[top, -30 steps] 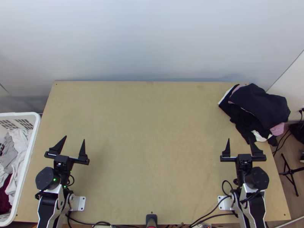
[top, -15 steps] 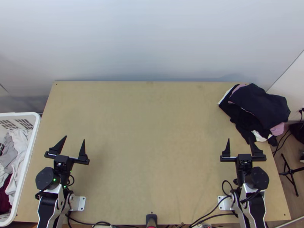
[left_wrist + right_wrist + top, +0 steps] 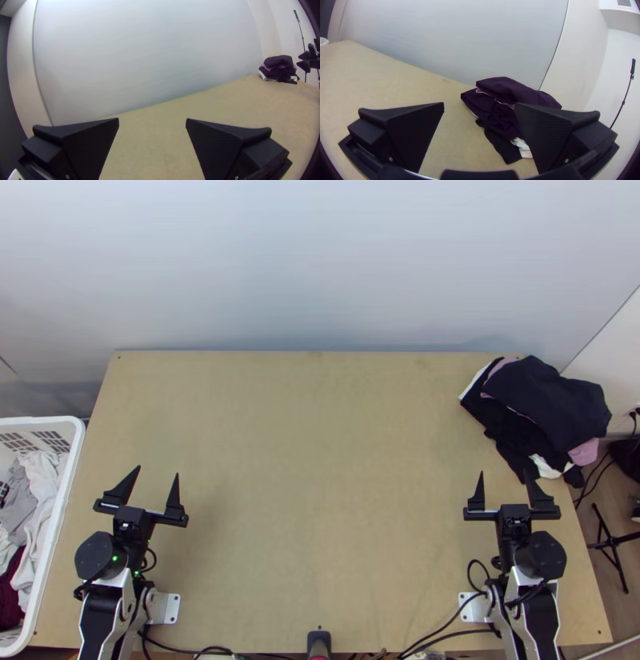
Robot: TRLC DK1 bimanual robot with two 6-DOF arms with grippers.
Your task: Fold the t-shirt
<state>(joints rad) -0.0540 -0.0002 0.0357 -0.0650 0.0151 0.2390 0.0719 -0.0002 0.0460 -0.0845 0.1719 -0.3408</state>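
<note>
The left gripper [image 3: 158,472] hung over the left side of the counter [image 3: 320,460], its fingers spread wide with bare counter visible between them in its wrist view. The right gripper [image 3: 504,473] was over the opposite side, well apart from the left one, its fingers also spread and pinching nothing.

Ahead of the right gripper and off to its right, a pile [image 3: 552,400] of clothes lay at the counter's far right corner, dark cloth on top, with pink [image 3: 584,452] and white [image 3: 546,466] parts showing at its edges. In the top view the right fingertip overlapped the pile's near edge; touching or apart could not be told.

To the left of the left gripper, a white basket [image 3: 48,421] held loose, bunched clothes, pale ones [image 3: 40,484] and a dark red one [image 3: 11,588]. Which cloth was the t-shirt, in the pile or in the basket, could not be told. Well to the right of the right gripper, a black stand [image 3: 612,542] stood on the floor.
</note>
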